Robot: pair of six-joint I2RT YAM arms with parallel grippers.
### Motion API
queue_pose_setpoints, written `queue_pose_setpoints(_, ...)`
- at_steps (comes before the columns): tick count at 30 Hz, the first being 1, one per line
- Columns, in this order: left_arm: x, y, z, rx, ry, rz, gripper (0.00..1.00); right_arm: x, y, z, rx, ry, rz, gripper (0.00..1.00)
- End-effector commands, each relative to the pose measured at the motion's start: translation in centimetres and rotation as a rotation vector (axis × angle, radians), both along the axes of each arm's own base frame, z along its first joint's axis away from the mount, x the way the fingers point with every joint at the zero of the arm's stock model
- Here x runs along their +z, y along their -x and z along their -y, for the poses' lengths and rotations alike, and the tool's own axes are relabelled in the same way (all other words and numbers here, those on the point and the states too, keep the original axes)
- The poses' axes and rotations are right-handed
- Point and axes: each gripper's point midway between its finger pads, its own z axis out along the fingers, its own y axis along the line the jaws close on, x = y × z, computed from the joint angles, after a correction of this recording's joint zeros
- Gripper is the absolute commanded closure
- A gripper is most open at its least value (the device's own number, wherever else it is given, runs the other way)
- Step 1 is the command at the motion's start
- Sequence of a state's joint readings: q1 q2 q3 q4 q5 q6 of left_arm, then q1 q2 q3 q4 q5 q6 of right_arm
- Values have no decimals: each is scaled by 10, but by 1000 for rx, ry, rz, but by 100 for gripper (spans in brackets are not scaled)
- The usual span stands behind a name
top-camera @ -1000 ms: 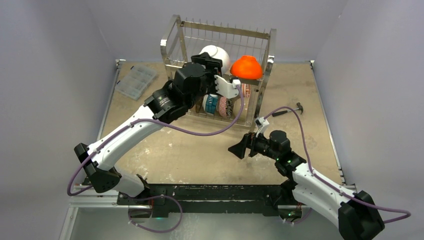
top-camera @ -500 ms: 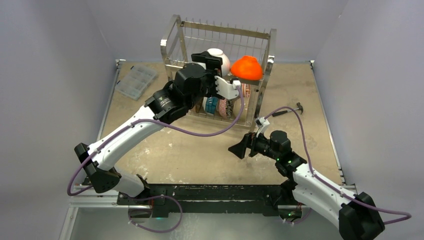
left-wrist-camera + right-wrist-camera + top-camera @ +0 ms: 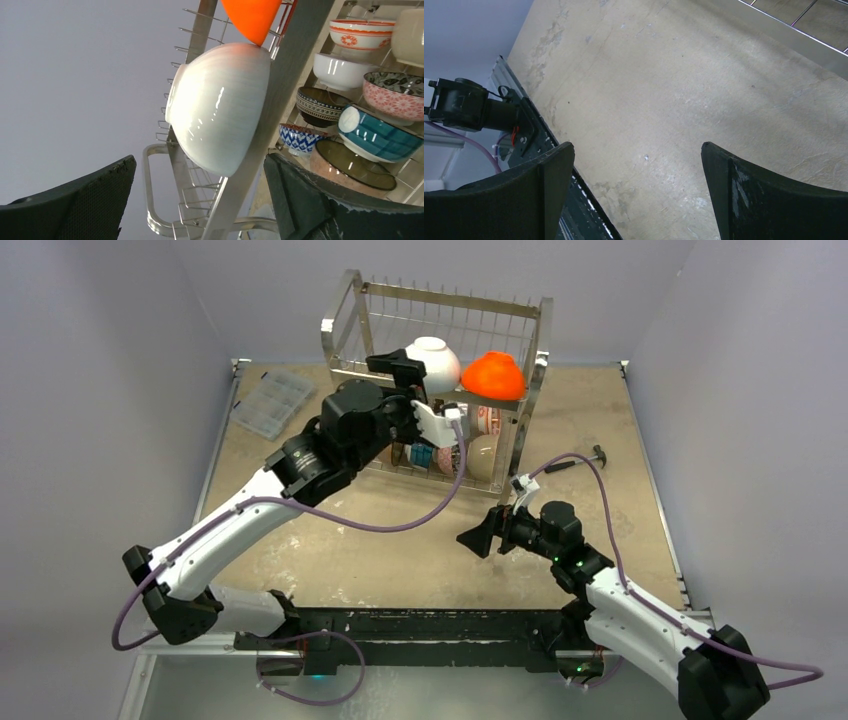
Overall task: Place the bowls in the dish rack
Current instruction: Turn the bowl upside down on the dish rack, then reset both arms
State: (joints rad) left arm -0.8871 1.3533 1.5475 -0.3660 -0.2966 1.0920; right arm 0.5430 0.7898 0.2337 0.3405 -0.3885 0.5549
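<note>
The dish rack (image 3: pixel 543 335) stands at the back of the table. On its upper tier a white bowl (image 3: pixel 436 358) rests mouth-down beside an orange-red bowl (image 3: pixel 493 375). My left gripper (image 3: pixel 414 395) is open just in front of the white bowl (image 3: pixel 220 107) and touches nothing; its jaws stand wide on either side of it in the left wrist view (image 3: pixel 200 160). Several patterned bowls fill the lower tier, among them a teal one (image 3: pixel 380 137) and a pink one (image 3: pixel 395 95). My right gripper (image 3: pixel 472 538) hangs open and empty over bare table (image 3: pixel 636 146).
A flat clear compartment box (image 3: pixel 272 402) lies at the back left. A hammer (image 3: pixel 580 460) lies to the right of the rack. A steel rack post (image 3: pixel 295 75) runs between the white bowl and my left gripper's right finger.
My left gripper opened off the white bowl and drew back to the left; the bowl stays on the upper tier. The right arm has not moved.
</note>
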Motion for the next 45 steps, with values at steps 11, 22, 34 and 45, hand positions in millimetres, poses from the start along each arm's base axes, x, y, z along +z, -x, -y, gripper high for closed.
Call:
queue_pose_setpoints(11,-34,75,-37,-91,493,-191,2,29,-6,-4,14,-21,76,1)
queue_pose_setpoints(22,-136,98,-57,58,953,-510,2,30,-8,-5,14,-15,74,1)
queue_pose_setpoints(34,-277,102,-39,273,1208,-860,2,28,-12,-5,5,-11,78,1)
queue_pose_setpoints(45,-316,90,-40,344,1205,-880,1,31,-17,-10,19,-21,117,1)
